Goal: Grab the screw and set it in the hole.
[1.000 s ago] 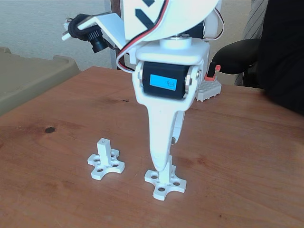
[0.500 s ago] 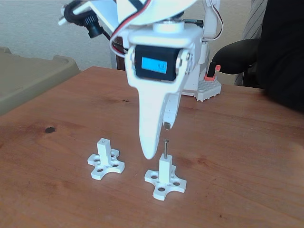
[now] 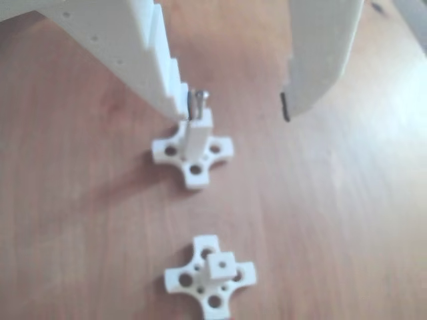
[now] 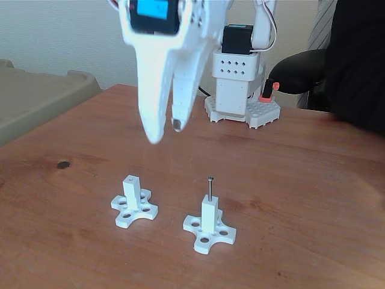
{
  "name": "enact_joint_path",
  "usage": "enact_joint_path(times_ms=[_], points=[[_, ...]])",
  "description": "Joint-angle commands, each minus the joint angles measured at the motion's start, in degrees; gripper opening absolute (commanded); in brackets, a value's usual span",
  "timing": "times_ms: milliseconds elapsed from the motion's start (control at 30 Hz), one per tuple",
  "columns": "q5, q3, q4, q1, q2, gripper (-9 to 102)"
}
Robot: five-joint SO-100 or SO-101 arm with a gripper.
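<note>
The thin silvery screw (image 4: pixel 210 186) stands upright in the hole on top of the right-hand white post (image 4: pixel 208 218), with only its shank and head showing. In the other view the screw (image 3: pixel 198 103) rises from the farther post (image 3: pixel 199 135), close beside the left finger. My gripper (image 4: pixel 166 132) hangs open well above the table, up and to the left of that post, holding nothing. In the other view the gripper (image 3: pixel 233 110) has its jaws partly open. A second white post (image 4: pixel 132 190) stands to the left with a tiny bare hole (image 3: pixel 222 264) in its end face.
The wooden table (image 4: pixel 301 198) carries the arm's white base (image 4: pixel 236 90) at the back. A dark chair arm (image 4: pixel 298 71) and dark clothing are at the right edge. A beige bin (image 4: pixel 36 96) sits off the left side. A dark spot (image 4: pixel 62 164) marks the wood.
The gripper left the screw standing in the right post, then rose and moved up and to the left in the fixed view.
</note>
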Motion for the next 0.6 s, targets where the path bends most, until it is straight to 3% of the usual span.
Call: enact_joint_path(times_ms=[0,400,433,500,567], points=[[-1.8,4.5,-3.5,0.9,10.8,-4],[-2.2,34.5,-9.1,3.8,36.5,-4],[-2.9,45.4,-10.5,4.9,44.7,-4],[-3.3,48.8,-11.1,5.4,49.0,-4],[-3.9,58.9,-11.1,5.8,64.4,-4]])
